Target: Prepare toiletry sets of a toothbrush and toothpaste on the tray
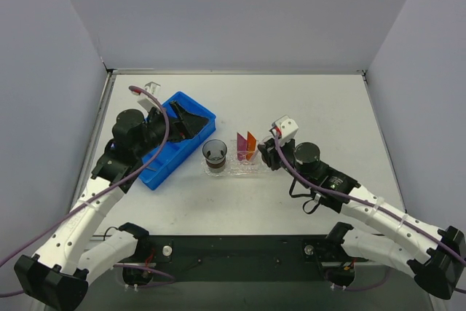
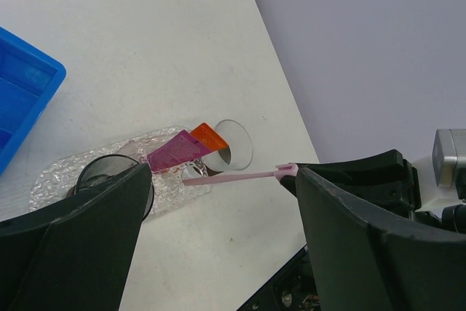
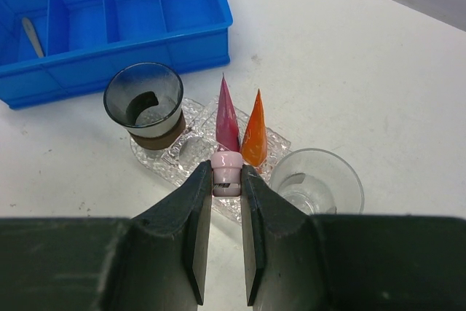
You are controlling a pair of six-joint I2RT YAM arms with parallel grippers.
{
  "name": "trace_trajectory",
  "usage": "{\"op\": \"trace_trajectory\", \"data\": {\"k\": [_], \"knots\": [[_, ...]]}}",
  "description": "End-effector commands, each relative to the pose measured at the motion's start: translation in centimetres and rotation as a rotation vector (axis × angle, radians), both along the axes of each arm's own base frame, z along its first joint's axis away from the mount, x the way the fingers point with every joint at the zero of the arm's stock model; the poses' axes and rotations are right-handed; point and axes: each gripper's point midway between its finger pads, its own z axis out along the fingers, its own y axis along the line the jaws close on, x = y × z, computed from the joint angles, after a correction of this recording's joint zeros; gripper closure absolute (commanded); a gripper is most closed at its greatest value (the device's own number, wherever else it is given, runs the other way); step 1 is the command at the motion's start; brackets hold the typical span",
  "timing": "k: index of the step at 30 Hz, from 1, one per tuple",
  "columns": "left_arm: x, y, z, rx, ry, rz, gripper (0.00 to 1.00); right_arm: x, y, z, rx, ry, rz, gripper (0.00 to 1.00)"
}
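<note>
The clear bumpy tray (image 1: 234, 169) lies mid-table. On it stand the toothpaste tubes, one magenta (image 3: 226, 118) and one orange (image 3: 254, 132), points up. My right gripper (image 3: 226, 180) is shut on one end of the pale pink toothbrush (image 2: 237, 176). The stick juts out level, and its far tip reaches over the tray (image 2: 54, 180) near the tubes. In the top view the right gripper (image 1: 271, 152) sits at the tray's right end. My left gripper (image 2: 222, 205) is open and holds nothing. It hovers over the blue bin (image 1: 154, 177), left of the tray.
A dark-bottomed cup (image 3: 144, 103) stands on the tray's left end and a clear cup (image 3: 317, 180) stands by its right end. The compartmented blue bin (image 3: 186, 45) holds a pale stick (image 3: 32, 36) in one section. Grey walls enclose the table.
</note>
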Motion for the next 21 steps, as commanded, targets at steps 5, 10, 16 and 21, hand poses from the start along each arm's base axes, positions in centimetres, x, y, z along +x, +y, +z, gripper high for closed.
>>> {"op": "trace_trajectory", "data": {"k": [5, 10, 16, 21], "knots": [[-0.3, 0.8, 2.8, -0.022, -0.080, 0.015, 0.09, 0.7, 1.5, 0.2, 0.017, -0.068, 0.034, 1.00], [-0.5, 1.0, 2.6, -0.020, -0.074, 0.016, 0.09, 1.1, 2.1, -0.7, 0.007, -0.063, 0.043, 1.00], [-0.5, 1.1, 2.4, -0.019, -0.069, 0.019, 0.09, 1.3, 2.4, -1.5, -0.019, -0.071, 0.046, 1.00], [-0.5, 1.2, 2.4, -0.020, -0.068, 0.021, 0.09, 1.6, 2.5, -2.5, -0.048, -0.073, 0.042, 0.99]]}}
